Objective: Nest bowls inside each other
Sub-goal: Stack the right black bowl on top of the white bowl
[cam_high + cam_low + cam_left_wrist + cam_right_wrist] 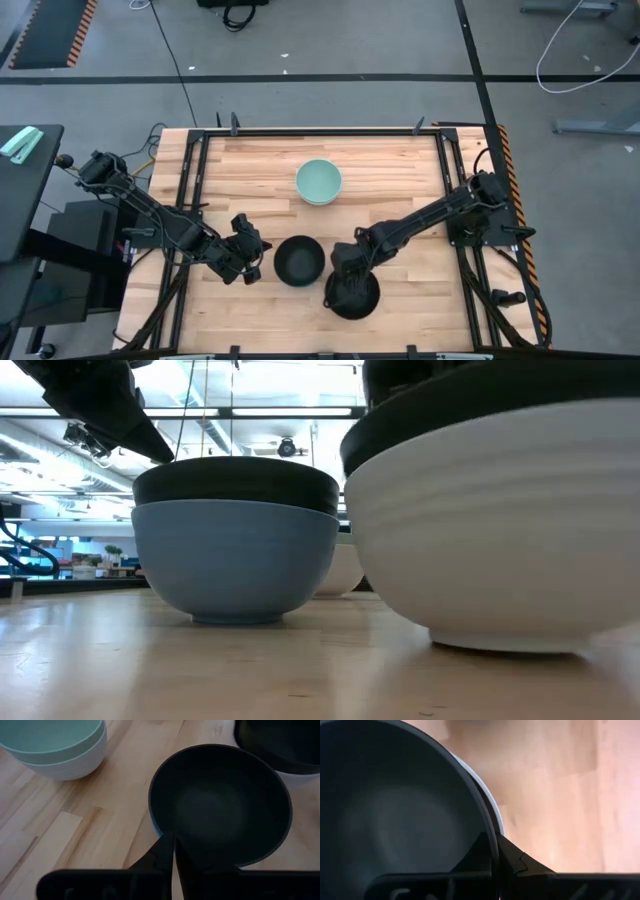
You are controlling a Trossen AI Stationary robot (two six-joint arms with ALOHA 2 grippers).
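My right gripper (352,288) is pinched narrow on the rim of a black bowl (395,820) that sits nested in a white bowl (500,530), close to the tabletop's (400,180) front edge, right of its middle. My left gripper (257,252) has its fingers nearly together, at the rim of the other black bowl (299,260); I cannot tell whether they grip it. That bowl rests inside the blue bowl (235,565), just left of the first pair. Toward the back edge, the mint green bowl (319,182) sits nested in a second white bowl (70,762).
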